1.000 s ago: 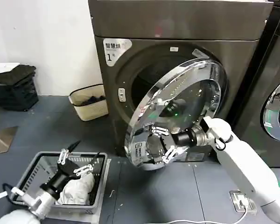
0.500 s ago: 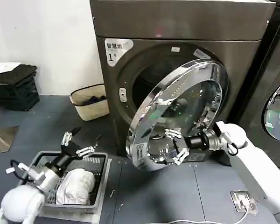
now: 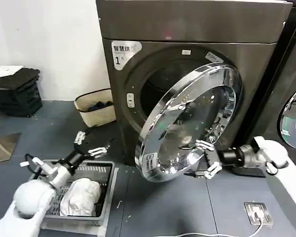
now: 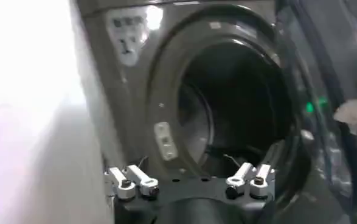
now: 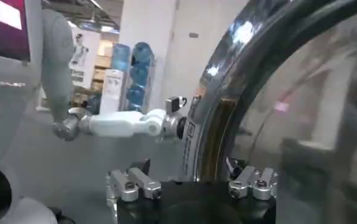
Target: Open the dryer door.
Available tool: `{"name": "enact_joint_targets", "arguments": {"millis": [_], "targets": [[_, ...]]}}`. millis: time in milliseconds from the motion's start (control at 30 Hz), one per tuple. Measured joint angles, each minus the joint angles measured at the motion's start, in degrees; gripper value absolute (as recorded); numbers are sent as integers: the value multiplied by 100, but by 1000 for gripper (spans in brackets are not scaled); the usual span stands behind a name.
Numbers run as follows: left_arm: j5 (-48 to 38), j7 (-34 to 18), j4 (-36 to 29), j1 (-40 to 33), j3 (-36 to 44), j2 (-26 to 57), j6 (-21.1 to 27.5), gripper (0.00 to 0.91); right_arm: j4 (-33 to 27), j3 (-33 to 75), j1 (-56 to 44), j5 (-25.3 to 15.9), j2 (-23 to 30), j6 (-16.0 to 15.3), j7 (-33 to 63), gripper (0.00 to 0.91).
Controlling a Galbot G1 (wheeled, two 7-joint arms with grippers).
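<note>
1. Left gripper (image 3: 90, 143): raised above the basket (image 3: 106, 174) of laundry, fingers spread wide, holding nothing, pointing toward the drum opening (image 3: 160, 86).
2. Door (image 3: 190, 123): already swung well out from the machine marked "1", hinged on the right, free edge low toward the left.
3. Likely heavy and rigid; chrome rim (image 3: 153, 123) probably slippery, glass best left alone. Best taken at the free rim edge, farthest from the hinge, for leverage.
4. Right gripper (image 3: 207, 159): just beside the door's lower rim, fingers spread wide, gripping nothing; contact with the rim unclear.
</note>
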Motion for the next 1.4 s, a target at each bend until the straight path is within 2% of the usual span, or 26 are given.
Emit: {"name": "enact_joint_targets", "arguments": {"millis": [333,467,700,867,1067,1200,1400], "targets": [[20,47,467,-816,971,-178,-84,907,574,2042,-1755,426,-172,84,2,907],[15,62,635,-1154,1268,-219,-154,907,824,2996,-2591,537,-47,182,2,907],[1,92,846,-1618,1747,-265,-244,907,1189,4478,-3969,597,531,480,17,907],[-11,106,966,-1900,2096,-333,-286,907,1328,5361,-4694,395,1074,974,580,907],[-16,114,1094,-2175,2555,-456,-356,907,1409,6170,-5193,5,1782,1522,1862,907],[-16,121,1172,-2330,2850,-552,-408,907,1427,6592,-5372,-300,2172,1570,2888,907],[-12,128,1318,-2560,3209,-759,-464,907,1403,7215,-5392,-970,2607,1215,4324,907]]}}
